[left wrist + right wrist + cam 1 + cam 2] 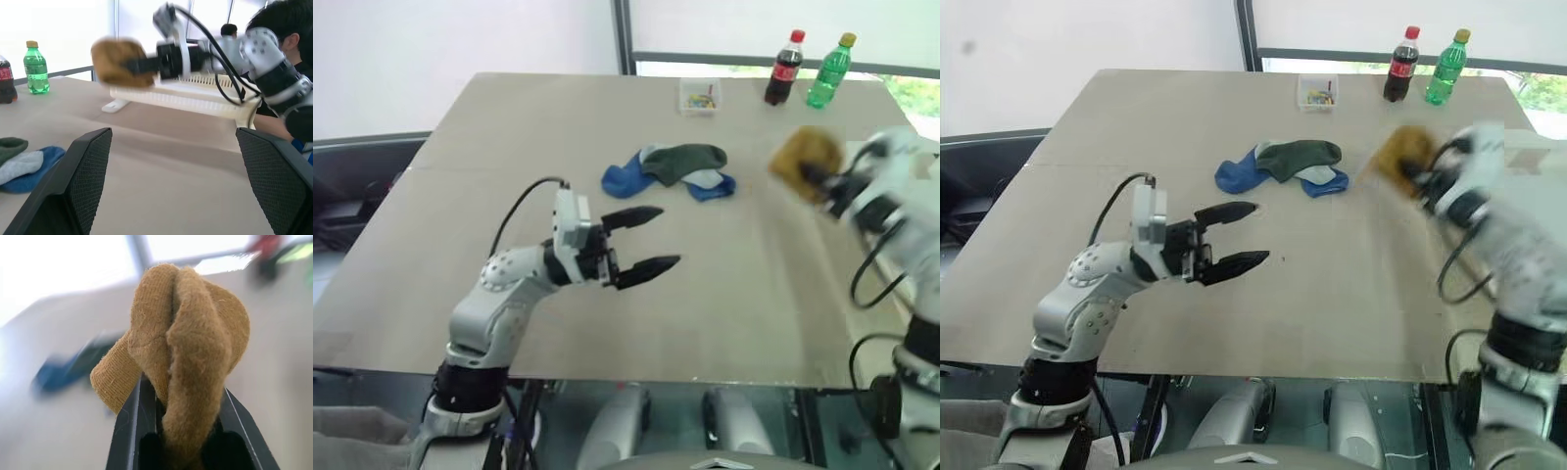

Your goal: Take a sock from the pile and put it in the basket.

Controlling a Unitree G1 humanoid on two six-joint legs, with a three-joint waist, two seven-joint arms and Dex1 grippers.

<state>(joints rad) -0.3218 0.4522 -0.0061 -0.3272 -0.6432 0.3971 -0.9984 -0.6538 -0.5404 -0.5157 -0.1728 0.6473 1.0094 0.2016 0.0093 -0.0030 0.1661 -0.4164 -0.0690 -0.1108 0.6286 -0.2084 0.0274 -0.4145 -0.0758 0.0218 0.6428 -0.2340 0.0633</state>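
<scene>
While our right gripper (183, 431) has its 2 black fingers pinched on the mustard sock (181, 342), we can read a good deal about how this cloth behaves: it is soft and limp, it bunches into a folded lump above the jaws, and 1 loose end droops to the side. We judge it light and not at all fragile, so a firm pinch does no harm; it looks fuzzy rather than slippery, which should help the pads keep it. Taking it through the thick middle fold, as now, seems the safest hold, since a grip on a thin edge could let it slide out during a swing. The sock is held in the air, clear of the table (509, 127) and to the right of the pile (671, 171), which lies on the tabletop with blue, dark green and pale grey socks overlapping. Our left gripper (646, 240) hovers over the table with its fingers spread wide and nothing between them. From the left wrist view, the basket (195, 95) sits behind the held sock, at the table's far side, near a seated person (288, 29).
</scene>
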